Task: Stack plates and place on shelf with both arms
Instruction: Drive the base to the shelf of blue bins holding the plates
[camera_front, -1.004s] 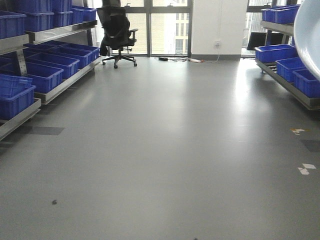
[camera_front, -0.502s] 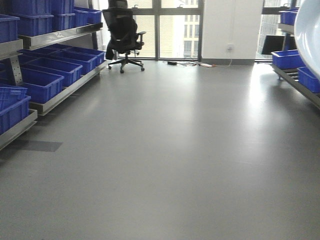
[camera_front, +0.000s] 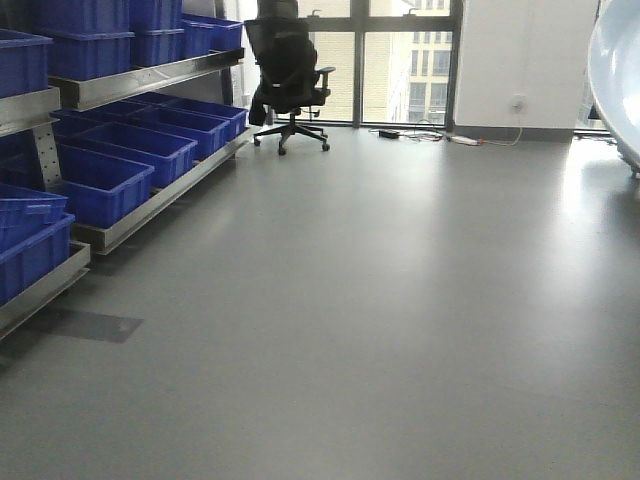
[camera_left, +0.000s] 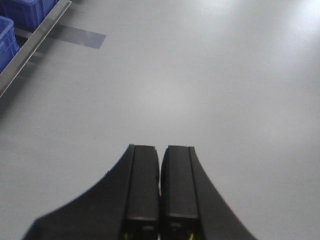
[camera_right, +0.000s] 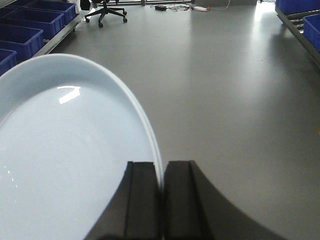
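Right gripper (camera_right: 161, 172): clamped on the rim of a pale bluish-white plate (camera_right: 65, 165); plate held up over the grey floor (camera_right: 225, 75)
Left gripper (camera_left: 160, 185): fingers pressed together, nothing between them
Left wall: blue bins (camera_front: 110, 180) on a metal shelf (camera_front: 150, 205); office chair (camera_front: 288, 70) near the window

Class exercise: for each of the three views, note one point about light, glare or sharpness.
Front-facing view: the windows are washed out by daylight, which puts a pale sheen on the floor; the plate at the right edge looks soft. Left wrist view: the shut left tool is a near-black shape. Right wrist view: a small white glare spot sits on the plate.
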